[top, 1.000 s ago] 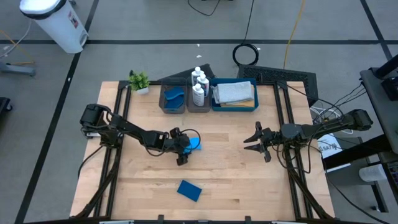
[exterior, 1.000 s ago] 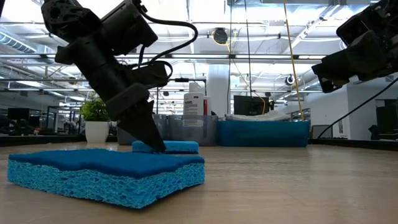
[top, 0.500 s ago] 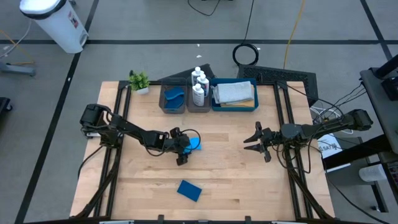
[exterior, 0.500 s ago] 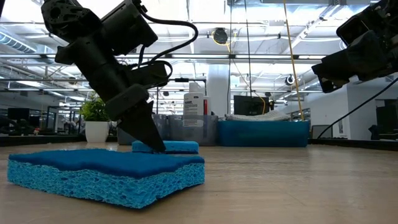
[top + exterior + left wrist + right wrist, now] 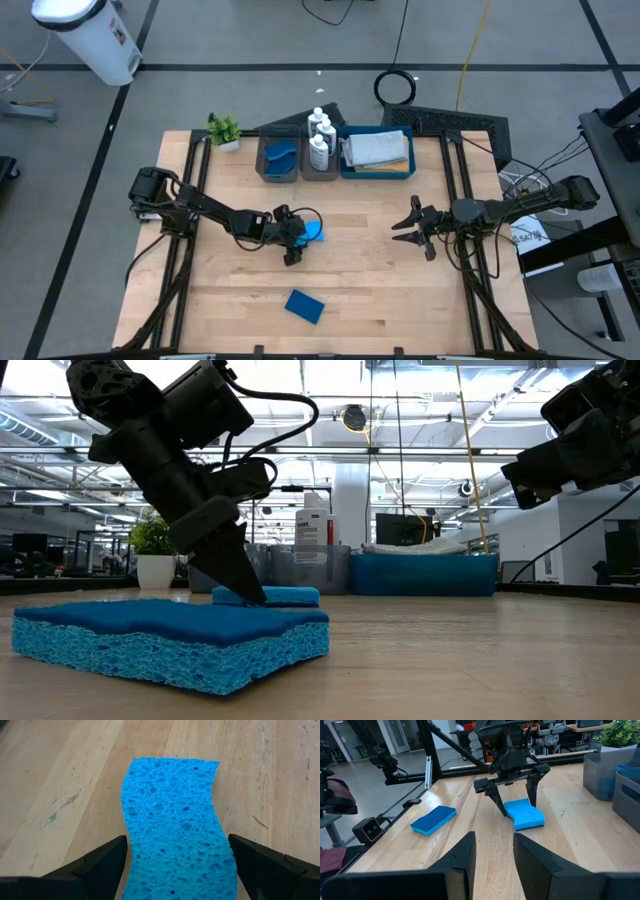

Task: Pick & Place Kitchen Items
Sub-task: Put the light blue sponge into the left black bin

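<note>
Light-blue sponge (image 5: pixel 175 825) lay flat between wide-spread left gripper (image 5: pixel 296 240) fingers, ungripped; right gripper (image 5: pixel 410 232), at three o'clock, narrowly parted, empty.

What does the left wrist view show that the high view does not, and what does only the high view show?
Only the left wrist view shows the porous surface and wavy edges of the light-blue sponge lying between the left gripper's open fingers.

Only the high view shows the dark-blue sponge near the front edge, the trays with white bottles and a folded grey cloth, the potted plant, and the right gripper waiting apart.

Both show the light-blue sponge, the left gripper and the wooden table.
</note>
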You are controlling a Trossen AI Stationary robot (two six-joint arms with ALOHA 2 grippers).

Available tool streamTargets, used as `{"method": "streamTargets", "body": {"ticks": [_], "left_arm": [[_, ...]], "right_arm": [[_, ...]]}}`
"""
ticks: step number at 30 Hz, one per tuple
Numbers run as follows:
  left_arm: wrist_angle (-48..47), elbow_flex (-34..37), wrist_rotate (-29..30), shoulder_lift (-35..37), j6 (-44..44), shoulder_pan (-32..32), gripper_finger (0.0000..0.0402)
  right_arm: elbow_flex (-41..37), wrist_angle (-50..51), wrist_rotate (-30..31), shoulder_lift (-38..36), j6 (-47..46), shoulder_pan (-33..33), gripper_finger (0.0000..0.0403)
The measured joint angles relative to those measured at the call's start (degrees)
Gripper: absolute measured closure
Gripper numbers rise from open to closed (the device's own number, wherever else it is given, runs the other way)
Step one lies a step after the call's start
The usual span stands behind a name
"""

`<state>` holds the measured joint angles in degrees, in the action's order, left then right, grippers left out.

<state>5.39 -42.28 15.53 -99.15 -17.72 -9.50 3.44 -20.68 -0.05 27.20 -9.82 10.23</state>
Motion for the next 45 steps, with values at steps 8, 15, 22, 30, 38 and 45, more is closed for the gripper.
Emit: {"method": "streamTargets", "body": {"ticks": [8, 15, 22, 30, 38, 45], "left_arm": [[0.00, 0.00, 0.00, 0.00, -0.02, 0.00, 0.0053], [0.00, 0.00, 0.00, 0.00, -0.02, 0.00, 0.0053], [-0.04, 0.00, -0.02, 0.00, -0.02, 0.00, 0.0053], [-0.77, 0.00, -0.02, 0.00, -0.02, 0.02, 0.0061], [-1.09, 0.00, -0.22, 0.07, -0.13, 0.04, 0.0159], [-0.93, -0.07, 0.01, 0.15, -0.47, 0.01, 0.0213]], "right_arm": [[0.01, 0.01, 0.00, 0.00, 0.00, 0.00, 0.0303], [0.00, 0.01, 0.00, 0.00, 0.00, 0.01, 0.0303], [0.00, 0.01, 0.00, 0.00, 0.00, 0.01, 0.0303], [-0.01, 0.01, 0.00, 0.00, 0.00, 0.00, 0.0303], [0.00, -0.01, 0.01, -0.01, 0.00, 0.01, 0.0303], [0.01, -0.01, 0.01, -0.01, -0.01, 0.01, 0.0303]]}}
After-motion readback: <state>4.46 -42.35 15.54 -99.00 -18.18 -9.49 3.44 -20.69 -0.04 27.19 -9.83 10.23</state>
